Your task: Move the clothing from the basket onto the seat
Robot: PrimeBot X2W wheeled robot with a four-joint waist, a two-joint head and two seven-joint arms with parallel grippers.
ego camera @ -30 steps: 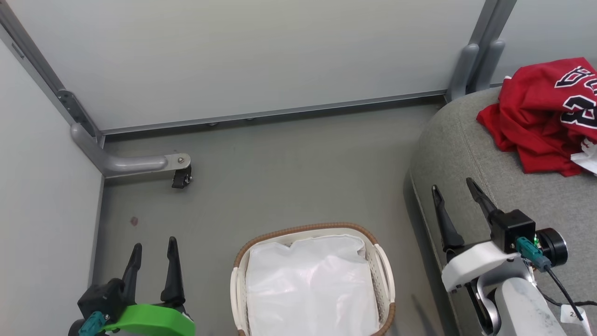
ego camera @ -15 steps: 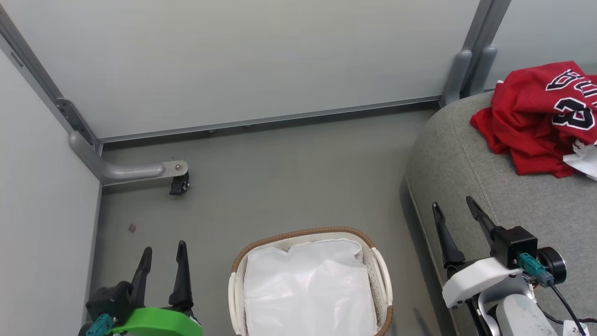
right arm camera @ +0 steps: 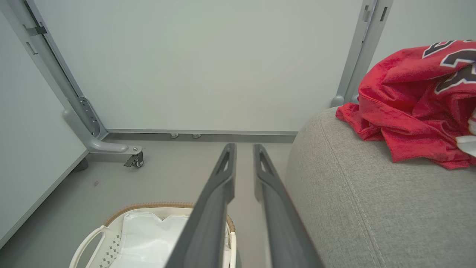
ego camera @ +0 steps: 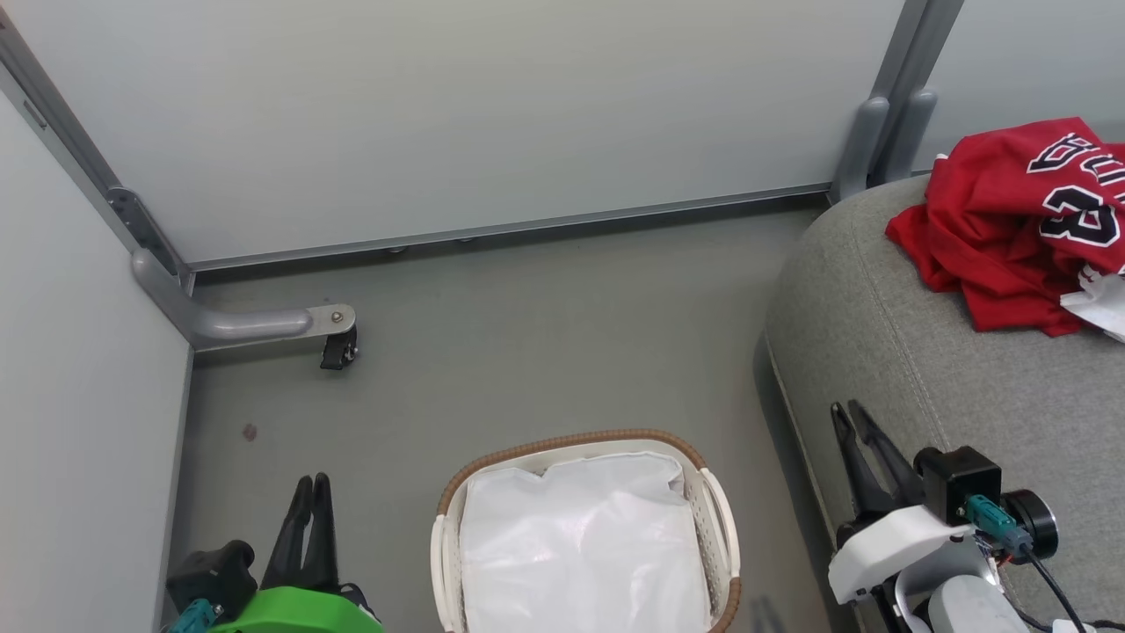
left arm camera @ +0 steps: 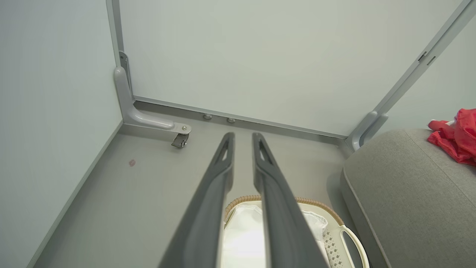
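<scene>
The red clothing (ego camera: 1002,229), a jersey with black white-edged lettering, lies bunched on the grey seat (ego camera: 923,369) at the right; the jersey (right arm camera: 409,100) lies on the cushion (right arm camera: 372,208) in the right wrist view too. The white basket (ego camera: 562,440) stands on the floor at bottom centre, showing nothing but its white lining (ego camera: 584,545). My left gripper (ego camera: 310,482) is shut and holds nothing, left of the basket. My right gripper (ego camera: 845,410) is shut with nothing in it, at the seat's left edge. In the wrist views both gripper pairs (left arm camera: 243,136) (right arm camera: 244,147) stand nearly together.
Pale wall panels close off the back and left. A grey frame leg with a black caster (ego camera: 338,347) juts onto the floor at the left. A grey post (ego camera: 879,132) rises behind the seat. A white scrap (ego camera: 1099,303) lies beside the jersey.
Both grippers have gone from open to shut, and both sit a little lower in the head view. The camera shifted slightly a second ago; clothing and basket have not moved.
</scene>
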